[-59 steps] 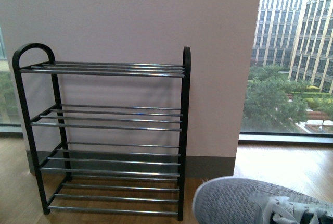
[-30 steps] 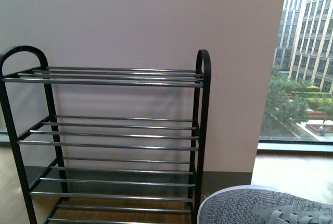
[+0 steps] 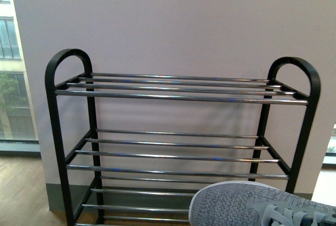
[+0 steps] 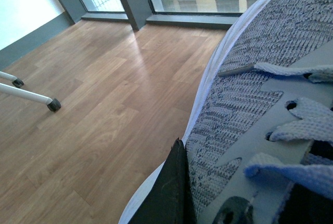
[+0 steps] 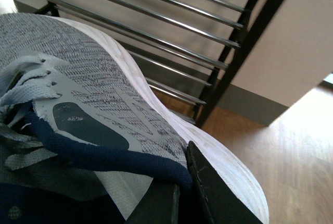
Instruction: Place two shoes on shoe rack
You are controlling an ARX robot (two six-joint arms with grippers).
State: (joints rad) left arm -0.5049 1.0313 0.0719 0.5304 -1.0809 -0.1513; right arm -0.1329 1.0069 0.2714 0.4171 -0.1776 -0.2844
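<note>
**Rack now squared up ahead; sneaker held, none shelved**

Change noted: over the last second the rack (image 3: 181, 98) has shifted from the left of the front view to its middle and shows larger, with both arched side frames in sight. Judgement: the robot has closed on the rack and faces it squarely, so the approach is about done and placing is the step in hand. Every tier in view is bare.

Position: the sneaker (image 3: 247, 205) sits low in the front view, before the lower tiers and toward the rack's right end, clear of the floor (image 5: 291, 146). In the right wrist view its toe lies near the bars and looks apart from them. Contact cannot be ruled out.

Orientation: upper and laces face up. The long axis runs roughly along the bars, toe toward the robot's left, heel out of view to the right.

Hands: the right gripper (image 5: 182, 195) is pinched on the sneaker's side wall at the dark collar, one finger inside and one outside. The left gripper (image 4: 234, 206) shows one finger (image 4: 174, 193) against the white sole edge of a second sneaker (image 4: 260, 78). Its other finger is not clearly seen. That shoe hangs above the floor, so it is judged gripped. Its backdrop is floor and window, not rack, so it is judged a separate shoe, out of the front view
</note>
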